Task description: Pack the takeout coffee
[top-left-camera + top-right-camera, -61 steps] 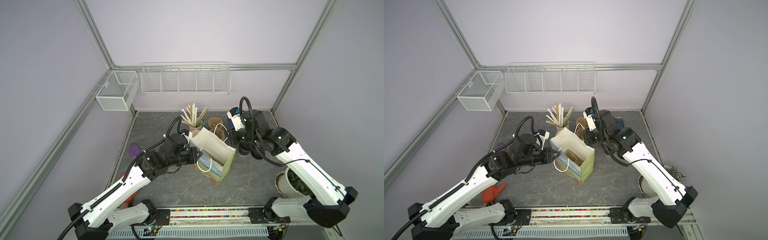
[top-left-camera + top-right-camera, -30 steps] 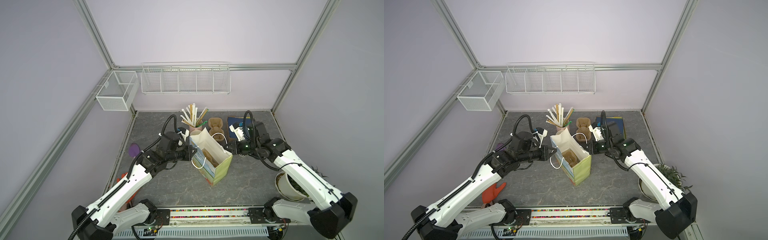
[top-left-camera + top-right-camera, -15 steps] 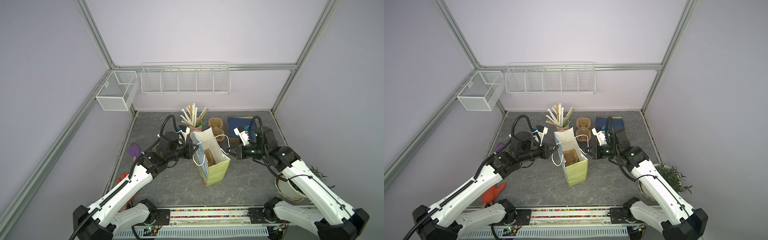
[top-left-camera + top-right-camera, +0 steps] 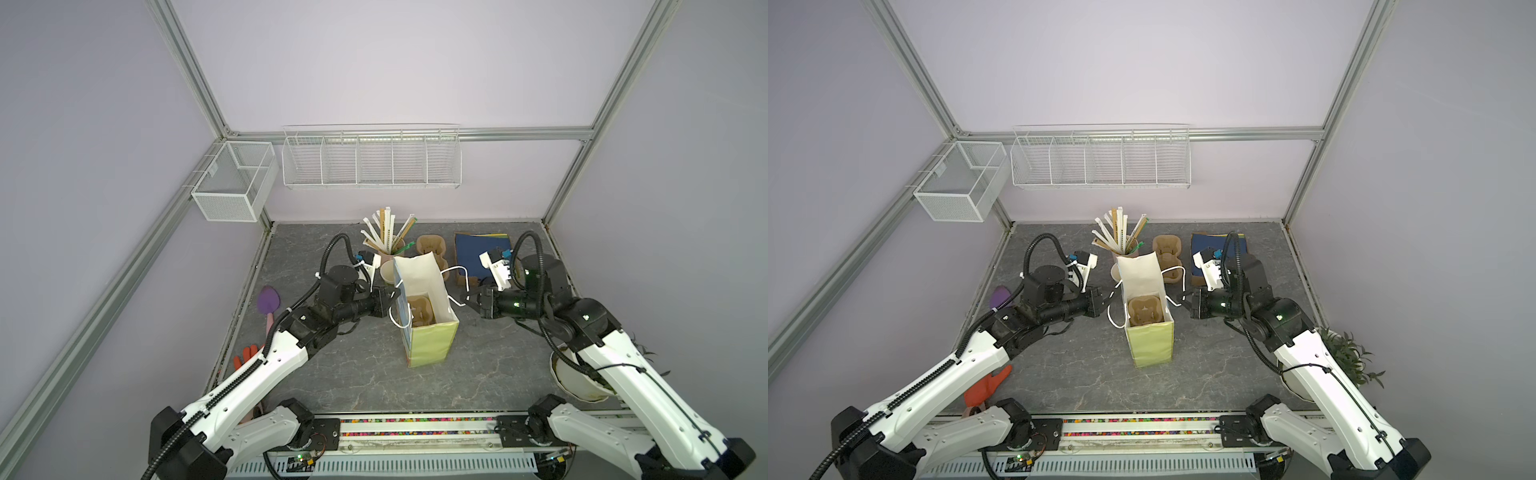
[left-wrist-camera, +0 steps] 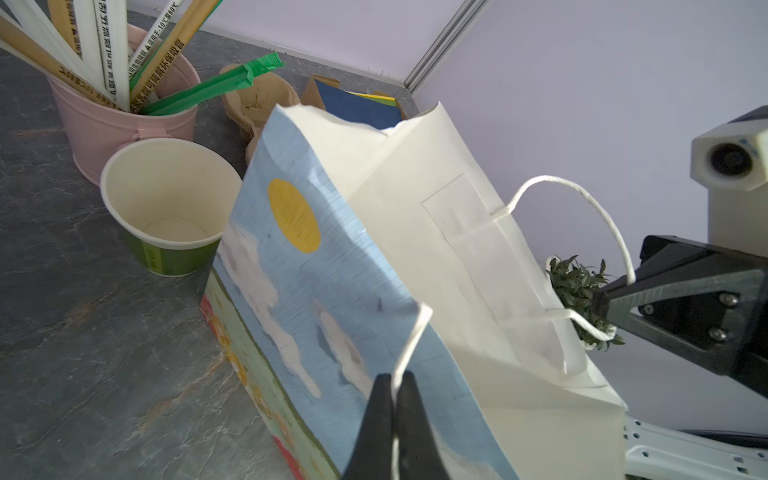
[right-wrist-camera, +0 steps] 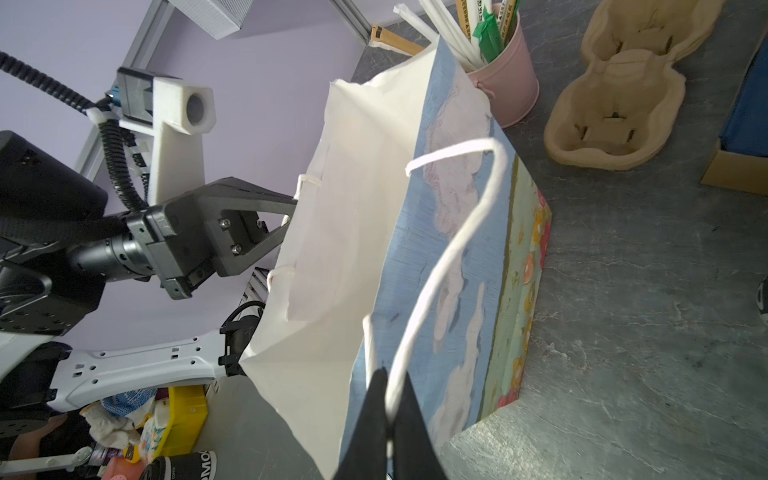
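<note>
The left tool (image 5: 395, 376) and right tool (image 6: 390, 374) each clench a cord handle (image 6: 455, 249) of the paper bag (image 4: 430, 345), spreading it open on the worktop (image 4: 498, 374) with a pulp cup tray (image 4: 1144, 313) inside, while the takeout coffee (image 6: 187, 465), seemingly one of the black cups standing under the right arm, awaits packing.

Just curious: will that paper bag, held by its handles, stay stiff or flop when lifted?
Probably floppy: the paper bag has thin, creased walls. Likely light: only a pulp cup tray shows inside. Tall and narrow, it may tip if the left gripper or right gripper releases.
</note>
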Controlling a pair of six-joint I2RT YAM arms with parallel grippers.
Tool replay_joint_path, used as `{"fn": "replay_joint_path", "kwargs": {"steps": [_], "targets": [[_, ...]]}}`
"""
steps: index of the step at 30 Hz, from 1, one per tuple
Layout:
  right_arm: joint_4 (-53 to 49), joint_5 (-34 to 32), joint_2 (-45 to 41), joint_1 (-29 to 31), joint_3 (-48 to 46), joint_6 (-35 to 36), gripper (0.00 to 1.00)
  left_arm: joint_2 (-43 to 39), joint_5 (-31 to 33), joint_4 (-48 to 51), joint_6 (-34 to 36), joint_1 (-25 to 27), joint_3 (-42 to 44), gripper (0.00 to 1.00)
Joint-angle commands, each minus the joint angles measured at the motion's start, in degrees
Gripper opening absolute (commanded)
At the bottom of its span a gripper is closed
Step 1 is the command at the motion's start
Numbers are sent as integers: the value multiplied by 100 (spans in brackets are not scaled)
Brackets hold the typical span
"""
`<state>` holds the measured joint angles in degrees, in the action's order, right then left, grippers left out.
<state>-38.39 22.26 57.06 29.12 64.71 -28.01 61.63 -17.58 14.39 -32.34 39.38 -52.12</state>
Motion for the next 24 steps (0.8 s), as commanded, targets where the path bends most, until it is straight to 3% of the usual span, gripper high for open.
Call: {"fn": "replay_joint_path", "kwargs": {"steps": [1,10,24], "targets": [[-264,-172,86,-63,358,141,7,147,-272,-441,-269,-18,-30,0],[-526,-398,85,-204,1038,208,7,323,-478,-760,-537,-18,-230,0],[-282,-150,51,-439,366,60,7,364,-395,-848,-712,-9,-128,2]]}}
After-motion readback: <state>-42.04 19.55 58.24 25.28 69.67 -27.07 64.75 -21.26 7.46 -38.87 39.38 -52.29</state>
